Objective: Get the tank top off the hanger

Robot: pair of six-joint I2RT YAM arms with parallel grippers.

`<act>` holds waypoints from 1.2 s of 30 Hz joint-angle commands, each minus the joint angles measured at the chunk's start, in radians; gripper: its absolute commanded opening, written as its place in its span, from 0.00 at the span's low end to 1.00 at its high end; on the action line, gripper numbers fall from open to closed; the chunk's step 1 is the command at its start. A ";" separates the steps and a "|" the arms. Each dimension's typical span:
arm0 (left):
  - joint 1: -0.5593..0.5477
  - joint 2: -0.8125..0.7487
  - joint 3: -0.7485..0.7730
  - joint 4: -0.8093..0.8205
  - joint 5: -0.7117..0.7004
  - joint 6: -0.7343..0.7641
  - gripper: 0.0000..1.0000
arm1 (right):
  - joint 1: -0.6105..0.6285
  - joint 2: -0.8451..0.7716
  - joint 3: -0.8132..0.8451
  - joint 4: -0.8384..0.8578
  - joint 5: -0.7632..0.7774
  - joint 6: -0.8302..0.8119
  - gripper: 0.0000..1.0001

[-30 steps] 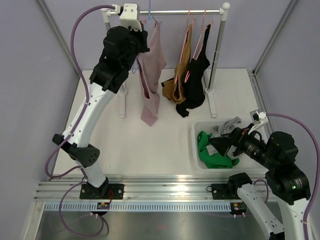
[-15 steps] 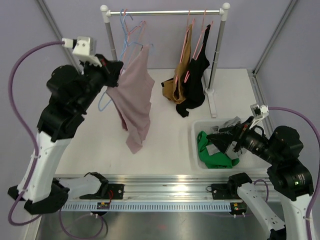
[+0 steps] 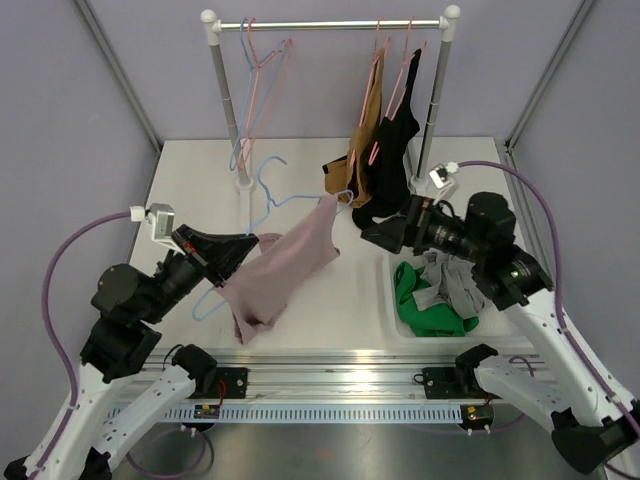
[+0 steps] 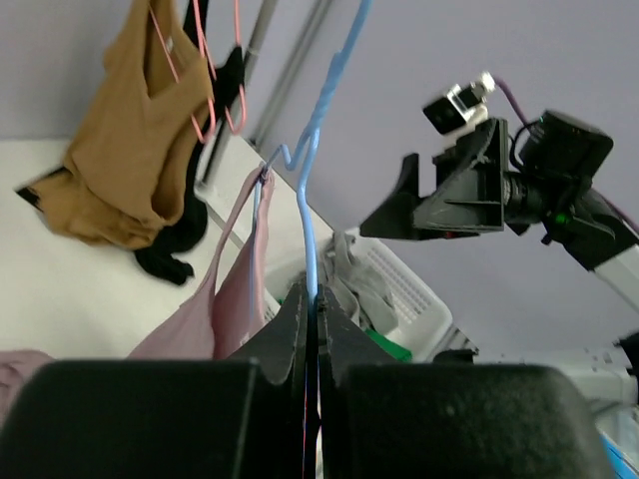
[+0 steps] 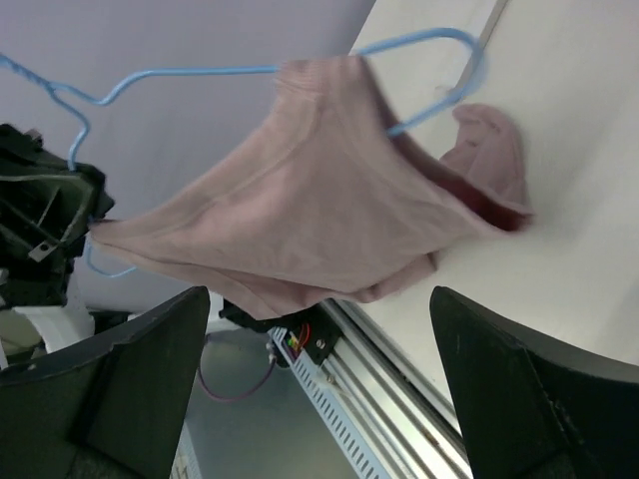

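A pale pink tank top [image 3: 285,265] hangs on a blue wire hanger [image 3: 297,199], held tilted over the table, off the rail. My left gripper [image 3: 238,250] is shut on the hanger's wire; the left wrist view shows the jaws [image 4: 313,299] pinching the blue wire [image 4: 312,200], with the tank top [image 4: 235,299] to their left. My right gripper [image 3: 375,232] is open and empty, just right of the tank top's upper edge. In the right wrist view the tank top [image 5: 319,210] fills the middle on the hanger [image 5: 180,72], and my wide-open gripper [image 5: 329,399] is below it.
The clothes rack [image 3: 330,22] stands at the back with empty hangers [image 3: 255,70], a brown top [image 3: 365,130] and a black top [image 3: 392,170]. A white bin [image 3: 397,322] at the right holds green [image 3: 425,305] and grey [image 3: 460,285] clothes.
My left arm has taken the hanger and tank top off the rail and swung them down to the near left. My right gripper has moved level from over the bin toward the tank top.
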 commanded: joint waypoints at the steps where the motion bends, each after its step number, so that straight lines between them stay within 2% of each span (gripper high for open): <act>1: -0.004 -0.070 -0.143 0.273 0.087 -0.146 0.00 | 0.176 0.060 0.022 0.105 0.206 -0.029 0.99; 2: -0.004 -0.090 -0.171 0.288 0.074 -0.178 0.00 | 0.223 0.081 0.038 0.101 0.326 -0.031 0.99; 5: -0.004 -0.150 -0.254 0.305 0.035 -0.215 0.00 | 0.360 0.165 0.044 0.143 0.534 -0.043 0.99; 8: -0.004 -0.200 -0.308 0.307 0.017 -0.239 0.00 | 0.438 0.251 0.081 0.143 0.667 -0.062 0.95; 14: -0.004 -0.233 -0.322 0.267 0.003 -0.250 0.00 | 0.536 0.396 0.171 0.121 0.865 -0.114 0.83; 18: -0.004 -0.228 -0.322 0.227 -0.006 -0.242 0.00 | 0.550 0.425 0.194 0.140 0.892 -0.129 0.77; 20: -0.004 -0.233 -0.322 0.221 -0.006 -0.236 0.00 | 0.549 0.436 0.200 0.141 0.915 -0.140 0.65; 22: -0.004 -0.237 -0.320 0.215 -0.014 -0.235 0.00 | 0.549 0.436 0.197 0.141 0.932 -0.152 0.57; 23: -0.004 -0.242 -0.320 0.201 -0.020 -0.229 0.00 | 0.549 0.434 0.194 0.143 0.939 -0.155 0.48; 25: -0.004 -0.250 -0.316 0.189 -0.029 -0.221 0.00 | 0.550 0.433 0.184 0.144 0.952 -0.162 0.39; 26: -0.004 -0.251 -0.313 0.181 -0.031 -0.219 0.00 | 0.549 0.428 0.178 0.147 0.956 -0.166 0.31; 28: -0.004 -0.256 -0.310 0.177 -0.029 -0.216 0.00 | 0.550 0.433 0.170 0.141 0.988 -0.183 0.04; 29: -0.004 -0.257 -0.308 0.166 -0.034 -0.212 0.00 | 0.550 0.433 0.171 0.132 0.995 -0.185 0.00; 36: -0.004 -0.256 -0.241 0.003 -0.085 -0.149 0.00 | 0.537 0.414 0.167 0.083 1.109 -0.241 0.00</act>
